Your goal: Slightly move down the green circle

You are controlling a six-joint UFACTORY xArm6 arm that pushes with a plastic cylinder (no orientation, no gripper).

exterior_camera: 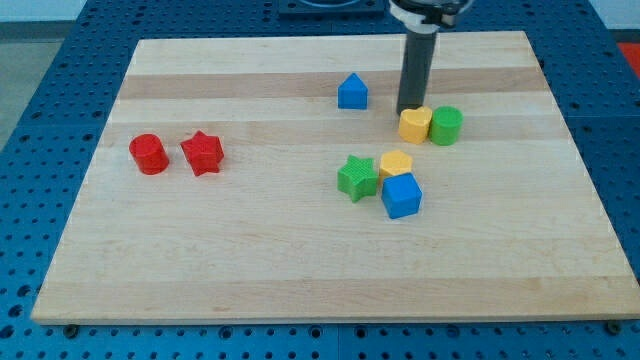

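Note:
The green circle (446, 125) stands at the view's upper right of the board, touching a yellow heart-shaped block (415, 124) on its left. My tip (409, 110) is at the end of the dark rod, just above the yellow heart's upper left edge. It is up and to the left of the green circle, apart from it.
A blue house-shaped block (352, 92) lies left of the rod. Below are a green star (357, 178), a yellow block (396, 163) and a blue cube (402, 195), clustered together. A red cylinder (149, 153) and red star (202, 152) sit at the view's left. The wooden board (250, 260) rests on a blue table.

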